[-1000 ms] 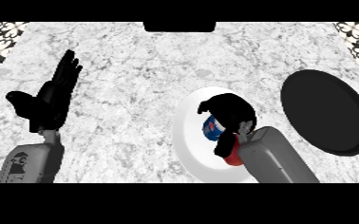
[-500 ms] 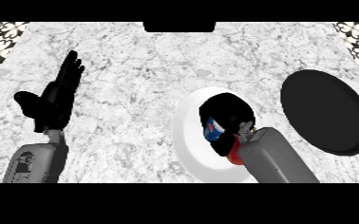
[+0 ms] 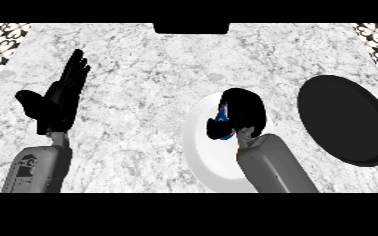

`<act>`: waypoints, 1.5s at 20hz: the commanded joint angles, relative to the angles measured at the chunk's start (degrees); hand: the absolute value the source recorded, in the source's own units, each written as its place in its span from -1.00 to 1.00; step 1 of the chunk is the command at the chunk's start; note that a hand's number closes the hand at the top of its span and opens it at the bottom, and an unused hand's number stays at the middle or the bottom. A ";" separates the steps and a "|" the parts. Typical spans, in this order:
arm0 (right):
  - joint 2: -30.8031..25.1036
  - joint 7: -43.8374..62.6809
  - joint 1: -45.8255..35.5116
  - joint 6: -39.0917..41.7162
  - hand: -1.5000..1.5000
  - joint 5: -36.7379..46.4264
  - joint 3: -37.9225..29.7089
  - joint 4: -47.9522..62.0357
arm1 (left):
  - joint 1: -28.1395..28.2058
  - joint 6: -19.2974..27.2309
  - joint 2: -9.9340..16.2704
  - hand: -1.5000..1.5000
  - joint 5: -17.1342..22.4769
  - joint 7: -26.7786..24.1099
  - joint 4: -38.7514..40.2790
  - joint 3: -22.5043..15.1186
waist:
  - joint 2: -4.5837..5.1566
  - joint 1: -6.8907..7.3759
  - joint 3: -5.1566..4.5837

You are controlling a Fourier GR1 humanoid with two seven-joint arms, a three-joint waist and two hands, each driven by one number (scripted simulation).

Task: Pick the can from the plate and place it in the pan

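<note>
Can (image 3: 222, 116) raised within right robot hand (image 3: 244, 111)

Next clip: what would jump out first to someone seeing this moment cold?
The right hand, curled over the can above the white plate right of centre; only a blue and red sliver of the can shows. Next, the large black pan at the right edge, apart from the plate. The left hand rests open at the left, fingers up, on the marbled counter.
</note>
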 commanded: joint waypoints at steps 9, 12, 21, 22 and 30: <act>0.48 27.47 -10.30 -18.08 1.00 18.52 9.20 -8.45 | 1.05 -2.16 2.00 0.00 1.47 -1.02 0.28 1.87 | -0.16 -0.33 0.05; 0.48 24.04 -11.26 -18.12 1.00 23.72 3.19 -6.33 | -0.24 -0.20 0.25 0.00 0.59 1.37 -1.15 0.62 | 0.03 -0.99 0.11; -4.09 11.78 -5.21 -28.26 1.00 19.67 -14.21 -15.99 | 0.26 -0.14 0.49 0.00 -0.02 -0.97 0.28 1.20 | 0.34 -1.65 0.17; -4.37 10.70 -2.31 -26.92 1.00 17.89 -14.73 -19.19 | 0.06 -0.24 0.44 0.00 0.68 1.15 -0.83 1.29 | 0.14 -1.65 0.17; -17.99 -7.22 4.97 -33.90 1.00 8.24 -30.88 -7.29 | 2.21 -0.34 -0.12 0.00 -0.41 -1.93 -0.01 0.89 | 0.50 -0.99 0.19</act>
